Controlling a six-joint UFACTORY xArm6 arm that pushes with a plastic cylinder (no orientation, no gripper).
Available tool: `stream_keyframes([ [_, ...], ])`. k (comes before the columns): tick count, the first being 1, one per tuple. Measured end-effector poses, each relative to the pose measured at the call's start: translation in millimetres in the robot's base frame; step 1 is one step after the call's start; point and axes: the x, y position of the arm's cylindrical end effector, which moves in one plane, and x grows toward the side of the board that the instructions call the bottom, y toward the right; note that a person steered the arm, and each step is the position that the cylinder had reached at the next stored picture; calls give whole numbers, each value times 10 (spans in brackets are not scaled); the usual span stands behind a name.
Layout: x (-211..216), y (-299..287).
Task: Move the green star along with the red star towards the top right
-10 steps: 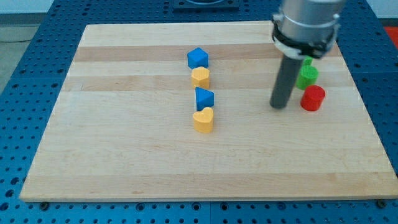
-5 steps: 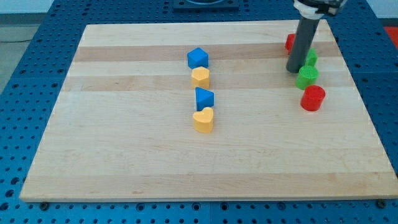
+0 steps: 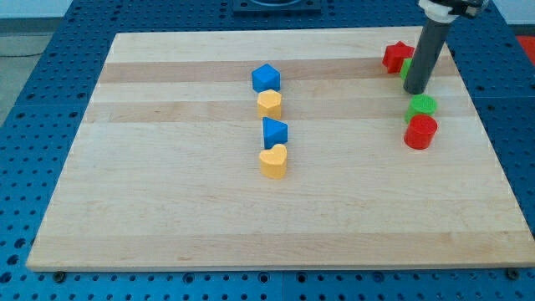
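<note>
Tip (image 3: 415, 91) beside green star (image 3: 406, 68)

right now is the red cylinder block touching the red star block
No, the red cylinder block sits low beside a green block, well apart from the red star block.

wooden board (image 3: 167, 209), coloured blocks, blue pegboard (image 3: 33, 125)

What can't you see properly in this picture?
- Green star: the camera view shows only a sliver at the view's top right; the rod hides the rest, so its shape cannot be confirmed.
- Red star: its lower right is hidden behind the green star.
- My tip: whether it touches the green star cannot be told.
</note>
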Motion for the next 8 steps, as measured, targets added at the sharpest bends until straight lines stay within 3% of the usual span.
stream_keyframes([
  [2, -326, 3],
  [4, 13, 183],
  [5, -12, 447],
  [8, -622, 426],
])
